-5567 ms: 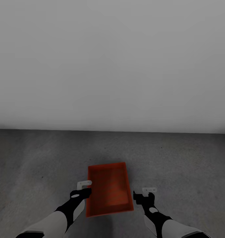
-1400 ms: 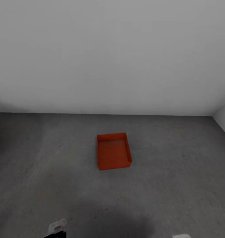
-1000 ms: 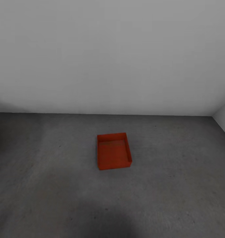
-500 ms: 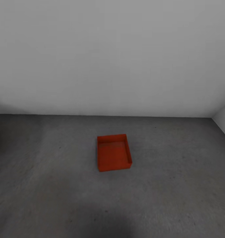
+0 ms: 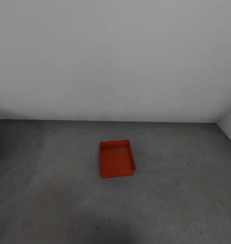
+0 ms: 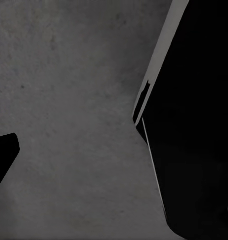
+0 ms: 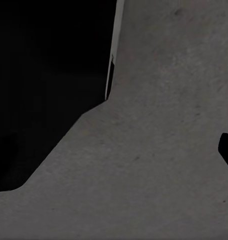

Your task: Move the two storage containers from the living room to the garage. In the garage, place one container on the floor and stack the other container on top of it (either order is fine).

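Centre frame, the bin (image 5: pixel 117 158) sits alone on the concrete floor (image 5: pixel 183 189), both arms now gone from the head view since the drop-off, grippers' state untellable, so the second bin presumably comes next.

Black body (image 6: pixel 194 125), pale grey edge
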Robot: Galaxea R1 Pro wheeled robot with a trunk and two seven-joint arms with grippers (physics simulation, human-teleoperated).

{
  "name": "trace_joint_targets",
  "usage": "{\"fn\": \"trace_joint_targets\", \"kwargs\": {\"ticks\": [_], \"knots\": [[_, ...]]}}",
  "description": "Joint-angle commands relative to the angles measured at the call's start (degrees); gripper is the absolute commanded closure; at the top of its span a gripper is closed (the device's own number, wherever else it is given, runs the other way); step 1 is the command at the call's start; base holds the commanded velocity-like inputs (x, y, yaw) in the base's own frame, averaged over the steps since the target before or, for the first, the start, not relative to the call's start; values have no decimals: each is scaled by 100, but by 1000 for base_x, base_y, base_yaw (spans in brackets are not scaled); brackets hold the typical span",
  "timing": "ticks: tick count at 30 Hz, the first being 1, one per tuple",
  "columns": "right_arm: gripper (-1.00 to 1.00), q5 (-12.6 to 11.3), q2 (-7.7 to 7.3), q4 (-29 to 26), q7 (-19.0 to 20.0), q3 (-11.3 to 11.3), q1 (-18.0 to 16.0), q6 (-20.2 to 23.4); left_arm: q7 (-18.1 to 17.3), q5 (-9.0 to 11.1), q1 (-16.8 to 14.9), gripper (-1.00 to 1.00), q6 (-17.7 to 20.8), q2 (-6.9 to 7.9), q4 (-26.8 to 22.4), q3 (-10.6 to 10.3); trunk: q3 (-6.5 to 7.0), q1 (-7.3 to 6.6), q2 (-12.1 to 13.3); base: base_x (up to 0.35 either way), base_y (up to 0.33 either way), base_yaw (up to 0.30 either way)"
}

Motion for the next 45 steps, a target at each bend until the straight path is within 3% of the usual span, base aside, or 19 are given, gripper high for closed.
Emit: {"fn": "trace_joint_targets", "kwargs": {"ticks": [1,45], "knots": [[-100,-48,0,19,24,48,-6,-36,11,28,-1,-100,-7,-2,-2,-1,5,1,-4,0,0,0],[-100,-45,5,19,278,47,-6,-78,11,30,-1,-100,-7,-3,-1,13,414,1,-4,0,0,0]]}}
